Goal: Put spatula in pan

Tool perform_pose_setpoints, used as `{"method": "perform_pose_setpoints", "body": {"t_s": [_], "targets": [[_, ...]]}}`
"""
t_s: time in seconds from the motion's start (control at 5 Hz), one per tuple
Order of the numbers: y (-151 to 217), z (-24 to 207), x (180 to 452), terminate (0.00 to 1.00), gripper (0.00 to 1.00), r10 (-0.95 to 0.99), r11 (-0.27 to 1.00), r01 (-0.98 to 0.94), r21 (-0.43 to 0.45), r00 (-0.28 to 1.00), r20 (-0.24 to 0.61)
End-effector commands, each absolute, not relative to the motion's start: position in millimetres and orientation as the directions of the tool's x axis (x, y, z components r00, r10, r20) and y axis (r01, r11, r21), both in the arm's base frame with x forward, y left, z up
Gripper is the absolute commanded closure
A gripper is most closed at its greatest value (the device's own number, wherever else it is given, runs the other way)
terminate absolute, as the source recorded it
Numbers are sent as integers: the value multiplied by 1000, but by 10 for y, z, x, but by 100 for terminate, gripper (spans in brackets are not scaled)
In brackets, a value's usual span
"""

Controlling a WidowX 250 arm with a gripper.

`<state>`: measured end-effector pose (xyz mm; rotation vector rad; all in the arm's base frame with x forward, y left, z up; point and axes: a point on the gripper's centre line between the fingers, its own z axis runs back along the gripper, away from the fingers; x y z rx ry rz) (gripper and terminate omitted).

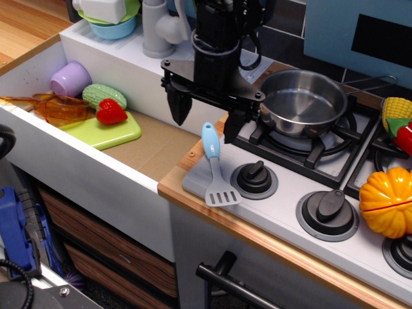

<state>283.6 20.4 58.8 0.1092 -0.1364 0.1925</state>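
Observation:
The spatula (pixel 215 166) lies on the grey stove front, light blue handle pointing up-left, grey slotted blade toward the front edge. The shiny steel pan (pixel 302 102) sits on the back-left burner, its thin dark handle pointing right. My gripper (pixel 205 123) hangs open just above the handle end of the spatula, one black finger (pixel 177 106) left over the sink edge, the other (pixel 233 126) right beside the burner grate. Nothing is in it.
A sink (pixel 38 71) at left holds a purple cup (pixel 71 78), orange utensil (pixel 55 106), green board (pixel 103 131), strawberry (pixel 111 112) and green vegetable (pixel 103 95). Stove knobs (pixel 255 178) sit right of the spatula. Toy pumpkin (pixel 387 201) and corn (pixel 396 113) lie at right.

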Motion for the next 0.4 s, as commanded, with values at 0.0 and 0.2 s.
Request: {"method": "perform_pose_setpoints", "body": {"t_s": [0.0,0.2], "targets": [[247,621,2990,0,0,213,972,-226,60,961,177],[255,550,3007,0,0,231,970,-239,32,960,161]]}}
